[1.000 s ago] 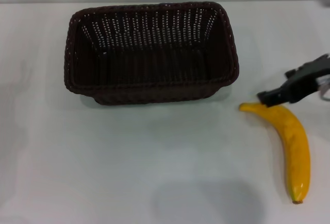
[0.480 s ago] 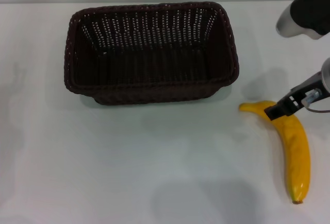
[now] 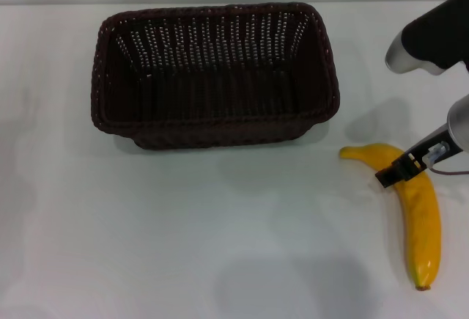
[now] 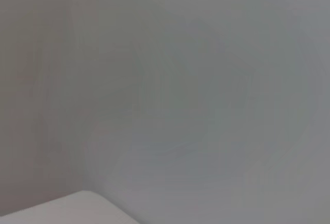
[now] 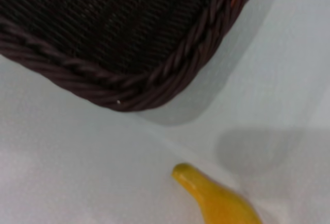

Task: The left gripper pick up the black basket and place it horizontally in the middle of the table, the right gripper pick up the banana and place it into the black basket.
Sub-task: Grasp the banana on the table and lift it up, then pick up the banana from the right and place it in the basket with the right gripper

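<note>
A dark woven basket point(image 3: 216, 73) sits lengthwise across the far middle of the white bench point(image 3: 183, 224), its long sides running left to right, its open mouth facing up and nothing inside it. The open-weave walls slope down to a darker floor, and a braided rim runs around the top. The right wrist view shows one rounded corner of that basket point(image 5: 170, 74), its braid thick and rope-like, casting a soft shadow on the bench point(image 5: 77, 157).

Right of the basket and nearer the front edge, a yellow banana point(image 3: 415, 205) lies flat on the bench, well apart from the basket. Its pointed stem aims left toward the basket; its body curves down toward the front, ending in a small brownish tip. The stem end also shows in the right wrist view point(image 5: 211, 195), close to the basket's corner but not touching it.

Over the banana's upper part, just behind the stem, hangs the right hand point(image 3: 399, 171), black, reaching in from the right edge on a silver-grey arm point(image 3: 429, 37). Whether its fingers are spread or closed cannot be told.

The left hand is out of sight; its wrist view shows only a plain pale surface.
</note>
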